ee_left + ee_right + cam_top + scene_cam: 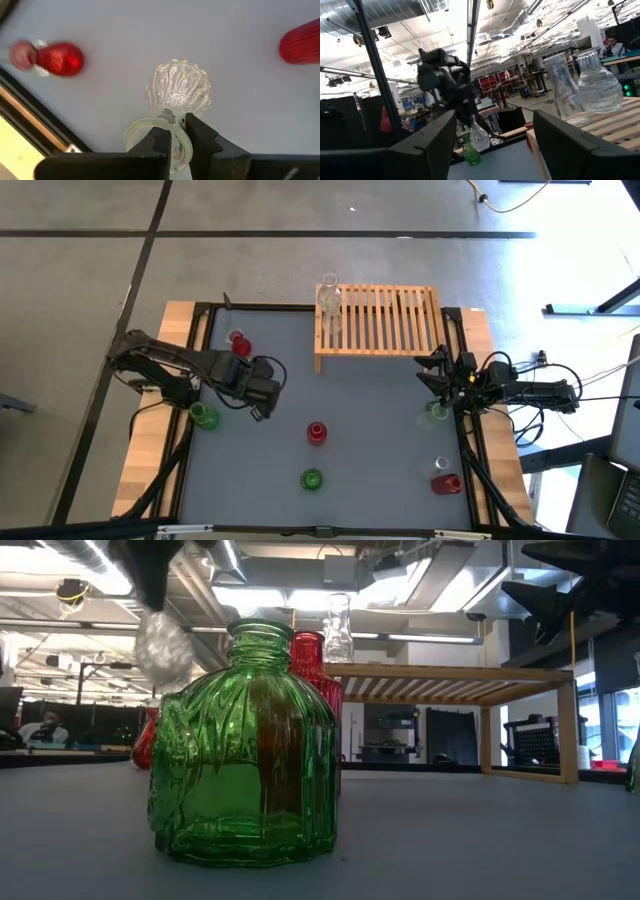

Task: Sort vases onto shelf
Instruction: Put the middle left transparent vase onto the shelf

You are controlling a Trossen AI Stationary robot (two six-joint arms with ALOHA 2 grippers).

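Vases are sitting mostly off the shelf point(385, 320) as I am running this sort from my remote station: only two clear ones point(329, 302) are standing on its left end, at the far side of the table point(380, 430). I am holding a third clear vase point(178, 92) in the left gripper point(178, 137), whose jaws are clamped on the rim of its neck, and it is hanging above the table's left side, well apart from the shelf. By my count six more are waiting on the table: a red one point(239, 343) and a green one point(204, 415) near the left arm, a red point(316, 432) and a green point(312, 478) in the middle, a green point(436, 411) just under the right arm, and a red point(446, 482) at the near right corner. The right gripper point(492, 132) is idling beside the shelf's right end, jaws apart and empty. I judge the job barely a quarter done.
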